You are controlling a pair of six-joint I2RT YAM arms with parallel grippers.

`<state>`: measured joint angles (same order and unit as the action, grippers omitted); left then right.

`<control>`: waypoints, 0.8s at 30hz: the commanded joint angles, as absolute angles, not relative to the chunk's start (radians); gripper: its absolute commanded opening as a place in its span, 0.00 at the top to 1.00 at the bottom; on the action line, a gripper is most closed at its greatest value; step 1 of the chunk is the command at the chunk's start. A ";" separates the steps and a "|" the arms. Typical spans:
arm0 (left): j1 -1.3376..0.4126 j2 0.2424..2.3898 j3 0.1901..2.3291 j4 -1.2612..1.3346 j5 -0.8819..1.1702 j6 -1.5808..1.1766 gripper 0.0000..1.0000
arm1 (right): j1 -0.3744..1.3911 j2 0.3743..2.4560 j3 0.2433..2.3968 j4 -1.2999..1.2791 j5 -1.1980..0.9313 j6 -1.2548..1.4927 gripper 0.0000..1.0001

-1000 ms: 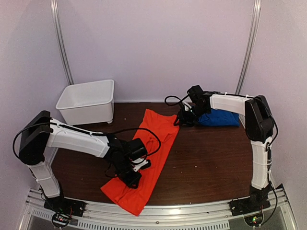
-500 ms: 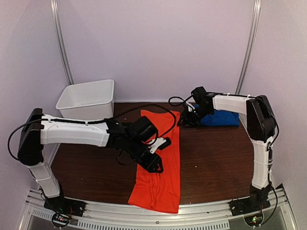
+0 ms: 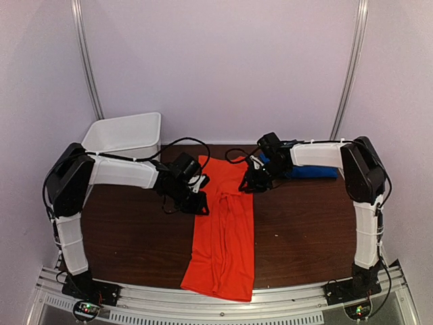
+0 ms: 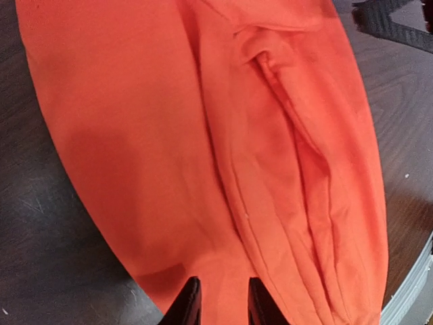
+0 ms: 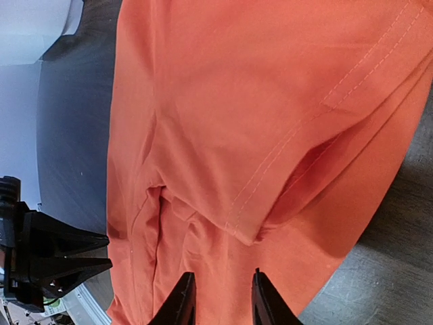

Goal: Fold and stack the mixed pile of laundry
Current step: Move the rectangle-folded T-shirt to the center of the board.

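The orange-red T-shirt (image 3: 223, 230) lies folded into a long strip from the table's back to its front edge. It fills the left wrist view (image 4: 203, 135) and the right wrist view (image 5: 257, 101). My left gripper (image 3: 201, 203) sits at the shirt's upper left edge, jaws slightly apart just above the cloth (image 4: 222, 305). My right gripper (image 3: 248, 184) is at the upper right edge over a folded sleeve, jaws slightly apart (image 5: 220, 298). Neither pinches cloth. The royal-blue garment (image 3: 312, 169) lies folded behind the right arm.
A white plastic bin (image 3: 125, 139) stands at the back left. The dark wooden table (image 3: 128, 237) is bare on both sides of the shirt. The left gripper's fingers (image 5: 61, 254) show in the right wrist view.
The shirt was swung from a diagonal to straight. The left gripper then left its middle and moved back to its upper left edge. The right gripper moved left onto the upper right edge.
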<state>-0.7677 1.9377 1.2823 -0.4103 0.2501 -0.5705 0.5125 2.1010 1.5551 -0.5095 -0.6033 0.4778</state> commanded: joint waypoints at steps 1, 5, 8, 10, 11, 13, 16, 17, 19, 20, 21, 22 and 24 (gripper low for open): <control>-0.718 1.990 1.324 -0.341 0.212 -0.633 0.75 | 0.494 2.171 1.617 -0.512 -0.542 0.461 0.73; -0.661 2.045 1.351 -0.357 0.175 -0.662 0.76 | 0.457 2.278 1.712 -0.528 -0.508 0.445 0.75; -0.623 2.113 1.400 -0.362 0.171 -0.674 0.76 | 0.429 2.366 1.837 -0.538 -0.505 0.440 0.75; -0.603 2.160 1.451 -0.373 0.169 -0.679 0.76 | 0.416 2.429 1.939 -0.563 -0.505 0.432 0.75; -0.594 2.178 1.485 -0.377 0.172 -0.682 0.76 | 0.410 2.457 1.990 -0.576 -0.505 0.429 0.75; -0.580 2.203 1.539 -0.387 0.179 -0.678 0.75 | 0.400 2.506 2.102 -0.604 -0.510 0.424 0.74; -0.571 2.181 1.583 -0.392 0.188 -0.644 0.72 | 0.392 2.530 2.225 -0.640 -0.536 0.418 0.68; -0.571 2.157 1.586 -0.400 0.186 -0.614 0.71 | 0.390 2.518 2.243 -0.651 -0.556 0.418 0.66; -0.572 2.080 1.543 -0.400 0.193 -0.581 0.69 | 0.392 2.459 2.231 -0.653 -0.589 0.421 0.64; -0.571 2.030 1.504 -0.396 0.203 -0.569 0.68 | 0.394 2.410 2.192 -0.647 -0.608 0.425 0.62; -0.572 1.976 1.454 -0.393 0.220 -0.558 0.67 | 0.397 2.352 2.133 -0.629 -0.628 0.433 0.61; -0.572 1.915 1.400 -0.393 0.227 -0.553 0.67 | 0.402 2.269 2.058 -0.602 -0.642 0.446 0.60; -0.572 1.796 1.268 -0.396 0.251 -0.548 0.66 | 0.417 2.127 1.843 -0.534 -0.668 0.477 0.58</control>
